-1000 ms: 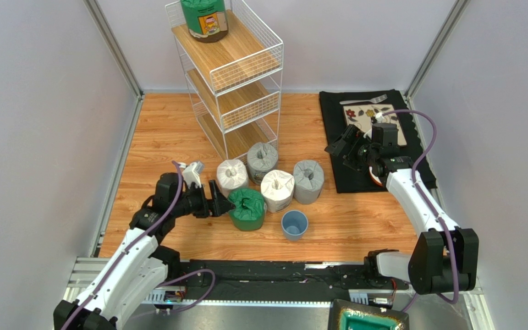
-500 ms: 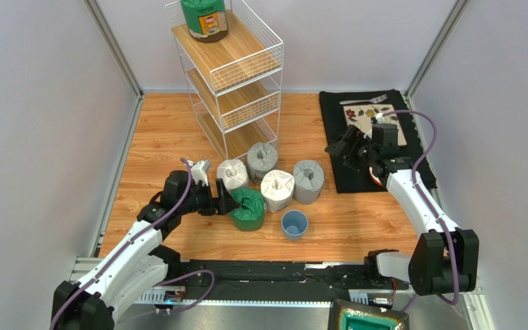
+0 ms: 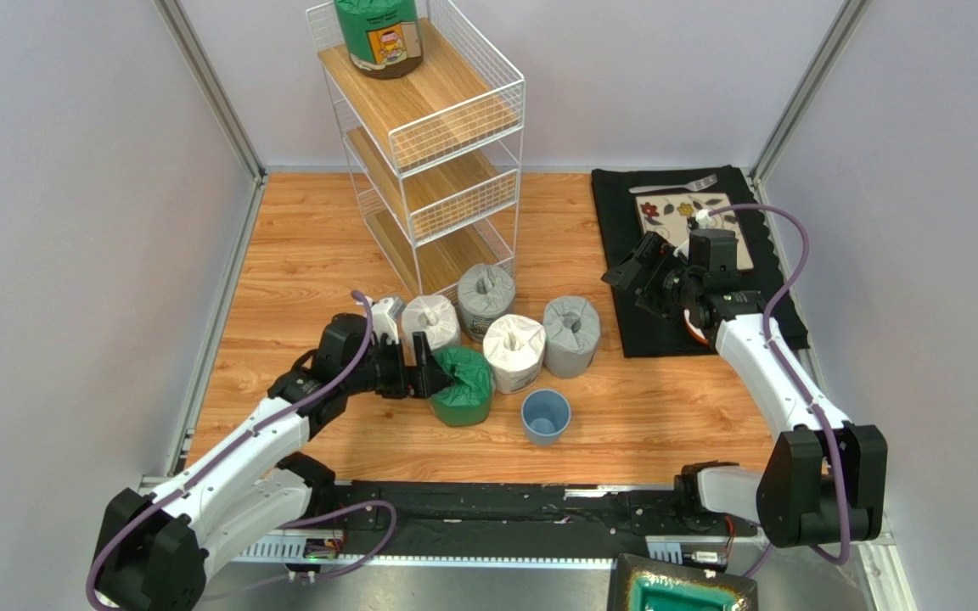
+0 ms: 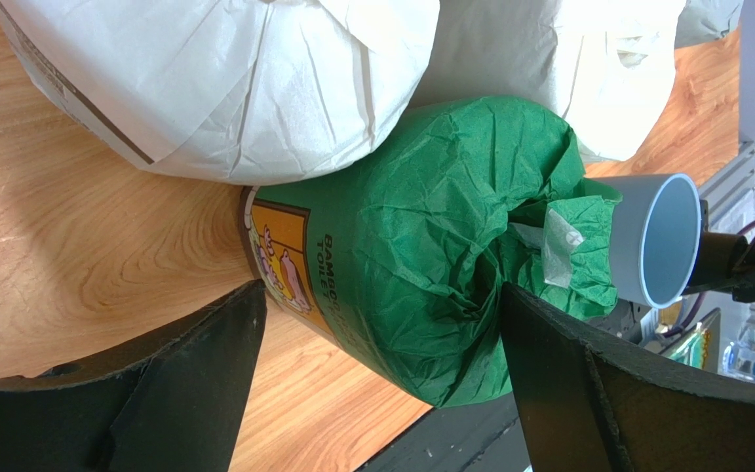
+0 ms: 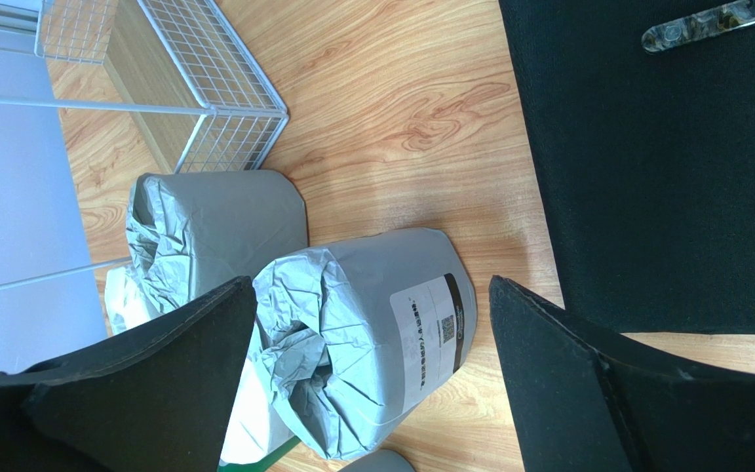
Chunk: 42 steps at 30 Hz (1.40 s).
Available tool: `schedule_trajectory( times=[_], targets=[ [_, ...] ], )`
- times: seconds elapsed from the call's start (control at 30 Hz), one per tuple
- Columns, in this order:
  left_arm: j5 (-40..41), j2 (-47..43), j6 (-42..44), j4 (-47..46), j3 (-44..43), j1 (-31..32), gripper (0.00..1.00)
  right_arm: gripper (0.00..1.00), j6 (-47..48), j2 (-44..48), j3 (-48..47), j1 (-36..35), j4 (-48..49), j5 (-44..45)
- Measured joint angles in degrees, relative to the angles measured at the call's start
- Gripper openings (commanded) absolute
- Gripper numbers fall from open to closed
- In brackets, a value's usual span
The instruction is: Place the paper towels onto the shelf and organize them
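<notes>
Pushed forward since a second ago, the left gripper (image 3: 437, 369) now flanks the green paper towel roll (image 3: 461, 386) with its jaws spread wide, gripping nothing. The roll stands near the worktop's (image 3: 290, 255) near edge beside the blue cup (image 3: 545, 415). The right gripper (image 3: 641, 280) hangs open and empty over the black mat (image 3: 622, 204).

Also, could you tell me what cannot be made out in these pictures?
- Top view: the shelved green roll is cut off by the upper edge.
- Top view: the shelf's lower tiers are largely hidden by the tier above.
- Left wrist view: whether the left end effector touches the near green roll is unclear; contact spots are hidden.
</notes>
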<state>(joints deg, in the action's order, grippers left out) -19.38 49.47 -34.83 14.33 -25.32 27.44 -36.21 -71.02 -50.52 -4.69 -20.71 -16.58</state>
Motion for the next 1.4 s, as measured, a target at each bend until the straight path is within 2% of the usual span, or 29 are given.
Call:
schedule_trajectory(
  times=[0.53, 0.93, 1.4],
  targets=[
    [7.3, -0.4, -2.2, -0.4, -1.1, 1.7, 0.95, 0.92, 0.0, 0.0, 0.0, 0.0, 0.0, 0.0],
    [9.2, 1.1, -2.6, -0.9, -1.2, 2.9, 0.94, 0.92, 0.0, 0.0, 0.0, 0.0, 0.0, 0.0],
    [10.7, 3.3, -2.7, -2.2, -1.8, 5.6, 0.71, 0.92, 0.1, 0.0, 0.0, 0.0, 0.0, 0.0]
  ],
)
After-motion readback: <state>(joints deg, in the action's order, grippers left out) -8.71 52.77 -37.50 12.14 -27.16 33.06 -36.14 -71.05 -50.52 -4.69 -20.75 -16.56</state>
